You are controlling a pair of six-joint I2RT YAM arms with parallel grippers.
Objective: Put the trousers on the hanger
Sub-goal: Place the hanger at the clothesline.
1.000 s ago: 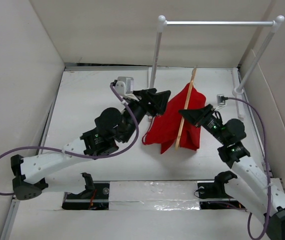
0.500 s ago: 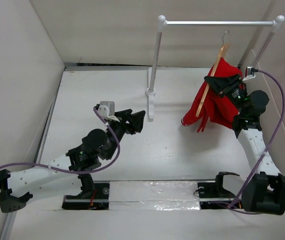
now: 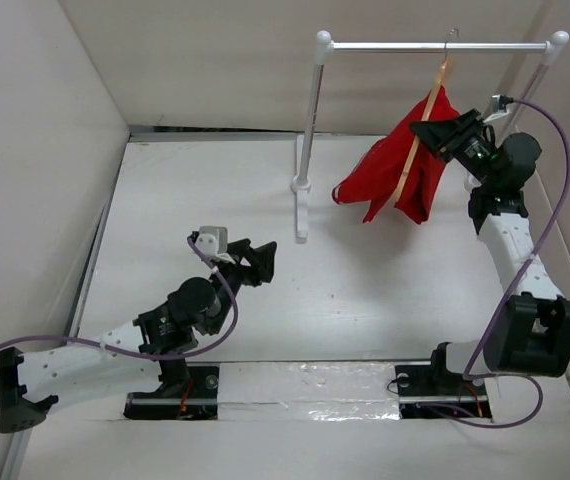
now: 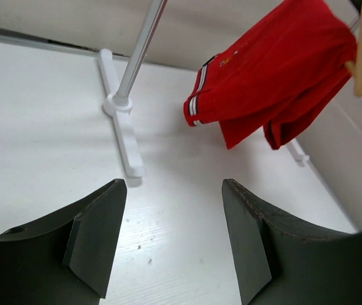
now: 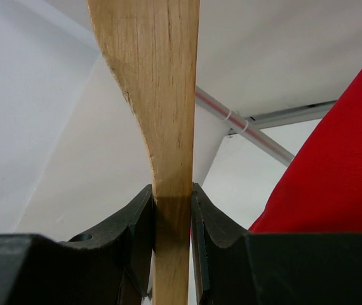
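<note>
- What's the room like?
- A white worktop, plain pale walls and a white clothes rail.
- Any writing?
- A tiny mark by the waistband, too small to read.
- And the trousers?
- They're draped over the hanger by the rail. The right end effector is clamped on the wood. The left end effector is spread apart.

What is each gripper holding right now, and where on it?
Right gripper is shut on the hanger, on its wooden arm, with the trousers draped over it. Left gripper is open, holding nothing.
</note>
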